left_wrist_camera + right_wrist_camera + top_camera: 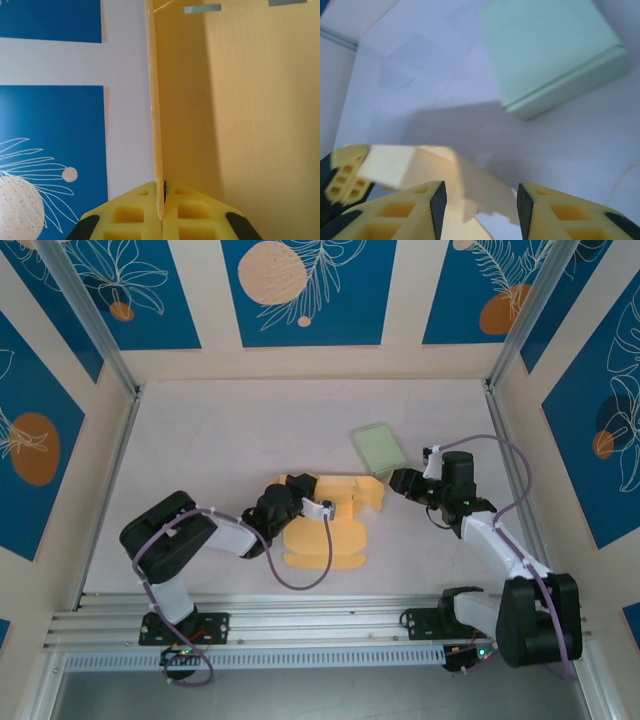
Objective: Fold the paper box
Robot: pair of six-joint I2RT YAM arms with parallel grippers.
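Observation:
The yellow paper box lies partly flat at the table's middle, with some flaps raised. My left gripper is shut on one upright panel; in the left wrist view that panel stands edge-on, pinched between the yellow pads of the gripper. My right gripper hovers at the box's right flap. In the right wrist view this gripper is open, and the flap lies below the gap, touching neither of the fingers.
A pale green closed box sits behind the right gripper, seen close ahead in the right wrist view. Blue patterned walls enclose the white table. A rail runs along the near edge.

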